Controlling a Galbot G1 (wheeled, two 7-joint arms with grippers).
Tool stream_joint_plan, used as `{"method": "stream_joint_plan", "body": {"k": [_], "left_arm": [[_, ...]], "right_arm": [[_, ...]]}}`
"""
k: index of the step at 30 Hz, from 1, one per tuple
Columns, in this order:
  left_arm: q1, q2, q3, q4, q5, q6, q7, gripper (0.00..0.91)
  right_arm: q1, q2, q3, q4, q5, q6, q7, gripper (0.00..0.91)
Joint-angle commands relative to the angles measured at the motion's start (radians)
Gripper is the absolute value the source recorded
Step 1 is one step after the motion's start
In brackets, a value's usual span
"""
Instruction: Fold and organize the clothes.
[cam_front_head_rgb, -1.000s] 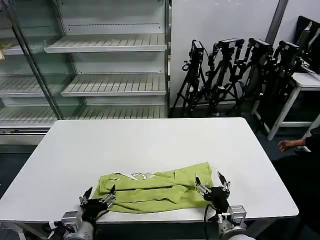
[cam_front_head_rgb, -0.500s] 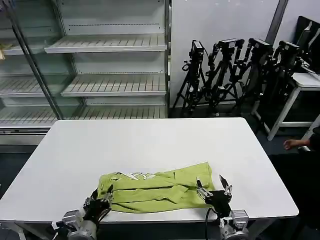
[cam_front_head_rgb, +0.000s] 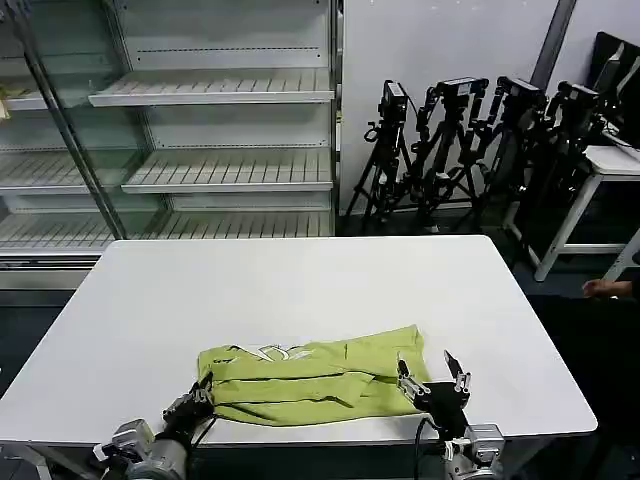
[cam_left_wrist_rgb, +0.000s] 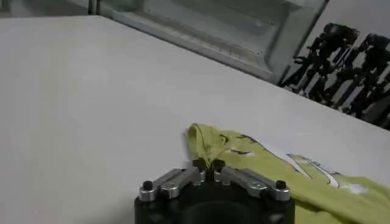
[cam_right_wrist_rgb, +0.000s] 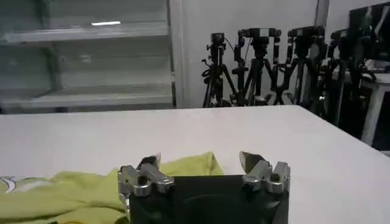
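The shirt (cam_front_head_rgb: 310, 378) lies near the front edge of the desk (cam_front_head_rgb: 300, 290), bunched into a long, loosely folded band running left to right, with a bit of white print showing at its left end. It is not yet a neat fold: the layers are wrinkled and the ends uneven.

The left gripper (cam_front_head_rgb: 196, 398) sits low at the shirt's left end; in the left wrist view its fingers (cam_left_wrist_rgb: 196, 175) are pressed together with the yellow-green hem right at their tips, so it looks pinched on the cloth there. The right gripper (cam_front_head_rgb: 432, 380) stands at the shirt's right end with its fingers (cam_right_wrist_rgb: 253, 162) spread wide, the cloth beside the left one and not gripped.

This reads as the taking-hold step before a fold. Next, the left gripper will likely drag the shirt leftward on its own, while the right gripper stays open and off the cloth.
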Motion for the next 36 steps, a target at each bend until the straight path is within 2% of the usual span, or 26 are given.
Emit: {"method": "stream_joint_plan", "body": {"k": [1, 10, 16, 22, 27, 31, 36], "left_arm": [[0.004, 0.048, -0.194, 0.001, -0.272, 0.009, -0.005, 0.071], [0.007, 0.183, -0.488, 0.050, -0.461, 0.053, -0.006, 0.060], [0.004, 0.220, -0.560, 0.022, -0.510, 0.090, 0.002, 0.060], [-0.033, 0.158, -0.453, -0.103, -0.679, 0.101, -0.012, 0.060], [-0.030, 0.069, -0.311, -0.191, -0.793, 0.115, -0.010, 0.060], [-0.046, -0.001, -0.241, -0.229, -0.827, 0.111, -0.012, 0.060], [-0.081, -0.025, -0.078, -0.237, -0.798, 0.096, -0.003, 0.060]], "right_arm": [[-0.008, 0.002, 0.004, 0.014, 0.000, 0.001, 0.002, 0.907], [-0.003, -0.007, 0.010, 0.021, 0.003, 0.001, 0.000, 0.907], [-0.008, -0.015, 0.016, 0.027, 0.005, 0.001, 0.001, 0.907], [-0.027, -0.022, 0.028, 0.029, 0.003, 0.001, 0.002, 0.907], [-0.080, -0.032, 0.058, 0.059, -0.008, 0.007, 0.000, 0.907], [-0.150, -0.035, 0.105, 0.107, -0.023, 0.021, -0.009, 0.907], [-0.162, -0.032, 0.125, 0.106, -0.026, 0.021, -0.006, 0.907]]}}
